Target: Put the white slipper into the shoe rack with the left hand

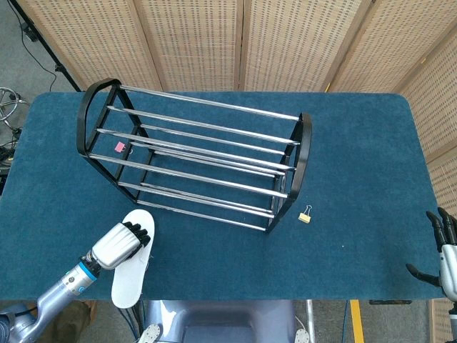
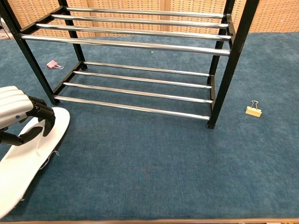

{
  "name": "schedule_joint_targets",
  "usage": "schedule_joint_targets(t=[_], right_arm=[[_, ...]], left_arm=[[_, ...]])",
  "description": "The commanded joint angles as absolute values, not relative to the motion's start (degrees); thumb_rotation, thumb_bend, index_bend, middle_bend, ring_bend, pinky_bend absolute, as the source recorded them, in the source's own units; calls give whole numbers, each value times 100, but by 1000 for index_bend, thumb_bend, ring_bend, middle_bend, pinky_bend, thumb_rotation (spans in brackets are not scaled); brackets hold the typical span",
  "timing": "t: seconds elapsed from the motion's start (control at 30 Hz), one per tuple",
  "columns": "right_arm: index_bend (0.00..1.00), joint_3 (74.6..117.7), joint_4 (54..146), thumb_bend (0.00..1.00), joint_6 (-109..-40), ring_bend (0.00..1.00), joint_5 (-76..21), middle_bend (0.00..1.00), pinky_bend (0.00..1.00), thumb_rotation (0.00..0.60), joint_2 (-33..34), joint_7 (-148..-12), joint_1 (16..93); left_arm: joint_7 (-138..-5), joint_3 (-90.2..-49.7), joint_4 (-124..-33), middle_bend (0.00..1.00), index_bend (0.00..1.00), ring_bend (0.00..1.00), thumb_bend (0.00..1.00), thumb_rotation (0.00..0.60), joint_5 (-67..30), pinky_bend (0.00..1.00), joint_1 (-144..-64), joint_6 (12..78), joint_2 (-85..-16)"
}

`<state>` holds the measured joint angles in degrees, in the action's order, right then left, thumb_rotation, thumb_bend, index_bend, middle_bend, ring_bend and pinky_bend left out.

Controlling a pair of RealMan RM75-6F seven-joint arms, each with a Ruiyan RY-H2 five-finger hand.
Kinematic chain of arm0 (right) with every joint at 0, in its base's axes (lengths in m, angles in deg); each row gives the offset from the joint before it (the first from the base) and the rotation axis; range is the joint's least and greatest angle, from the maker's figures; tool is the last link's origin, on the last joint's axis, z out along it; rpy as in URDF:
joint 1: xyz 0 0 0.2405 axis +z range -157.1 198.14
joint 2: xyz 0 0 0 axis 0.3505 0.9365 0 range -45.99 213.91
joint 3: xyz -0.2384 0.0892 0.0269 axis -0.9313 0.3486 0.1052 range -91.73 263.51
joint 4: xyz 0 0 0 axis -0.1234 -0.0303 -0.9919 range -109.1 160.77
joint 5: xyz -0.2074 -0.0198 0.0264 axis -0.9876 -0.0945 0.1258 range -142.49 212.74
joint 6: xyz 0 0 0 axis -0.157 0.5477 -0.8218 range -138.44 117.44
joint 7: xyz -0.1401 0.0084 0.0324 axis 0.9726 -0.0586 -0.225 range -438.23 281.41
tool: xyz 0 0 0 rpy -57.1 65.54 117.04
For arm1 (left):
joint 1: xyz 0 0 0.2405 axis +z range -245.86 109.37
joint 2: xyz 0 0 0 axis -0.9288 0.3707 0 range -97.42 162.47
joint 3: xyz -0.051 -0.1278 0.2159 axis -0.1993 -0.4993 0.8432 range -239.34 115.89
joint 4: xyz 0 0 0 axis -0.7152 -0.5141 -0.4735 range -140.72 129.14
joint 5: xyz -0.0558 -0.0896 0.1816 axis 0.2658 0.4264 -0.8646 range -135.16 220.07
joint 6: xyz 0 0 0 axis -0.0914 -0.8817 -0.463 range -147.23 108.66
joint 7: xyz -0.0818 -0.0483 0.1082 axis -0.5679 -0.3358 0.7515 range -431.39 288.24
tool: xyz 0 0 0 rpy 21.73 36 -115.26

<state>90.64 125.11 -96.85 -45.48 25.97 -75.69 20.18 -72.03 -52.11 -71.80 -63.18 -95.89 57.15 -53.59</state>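
Left hand (image 1: 121, 243) sits low at the front-left corner of the counter (image 1: 371, 179), fingers (image 2: 41, 112) curled down over the white slipper (image 1: 130, 266), thumb hooked in from the near side. In the chest view the dark fingertips press onto the slipper's upper surface near its toe end, and the thumb meets the same stretch from below-left, so the hand is grasping the slipper across its front part. The slipper is raised slightly off the blue cloth, toe toward the shoe rack (image 1: 193, 161), heel running back toward the counter's front edge and out past the wrist. The toe is near the rack's front-left leg but apart from it; a strip of blue shows between them in the chest view.

Outward now: the shoe rack stands mid-counter, black end frames, chrome bars, angled a little. A pink binder clip (image 1: 120, 147) lies on the counter beneath the rack's left end. A yellow binder clip (image 1: 305, 214) lies just off the rack's right front leg.

Far right, at the frame edge, the right hand (image 1: 444, 250) hangs off the counter's corner, fingers spread, holding nothing.
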Motion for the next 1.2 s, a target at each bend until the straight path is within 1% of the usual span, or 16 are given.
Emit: schedule_joint_targets(t=[0.03,0.27,0.33,0.5,0.87,1.2], right_arm=[[0,9063,12514,0,-9686,0,-4549,0,0,600,2597,-7563,2019],[0,9060,12522,0,-9686,0,-4553,0,0,600,2600,-7569,2018],[0,9060,12523,0,-9690,0,-4553,0,0,600,2605,-7580,2015],[0,9062,12520,0,-9701,0,-4553,0,0,600,2615,-7605,2008],[0,9088,12493,0,-9662,0,-4461,0,0,600,2616,-7627,2013],[0,9127,12462,0,-9567,0,-4303,0,0,600,2620,-7629,2038]], left_arm=[[-7278,-5144,-7154,575,626,489,614,600,-6453,638,-9589,5839,-5316],[-7443,-4969,-6898,575,635,484,613,600,-7073,638,-9653,6436,-5301],[-7574,-4926,-6729,576,640,482,611,600,-7333,637,-9705,6733,-5339],[-7555,-5043,-6319,576,641,482,605,600,-7529,638,-9794,7102,-5486],[-7988,-5364,-5456,576,641,471,595,600,-7515,638,-10478,6910,-5932],[-8390,-5392,-4889,576,641,466,595,600,-7314,637,-10772,6652,-6327]])
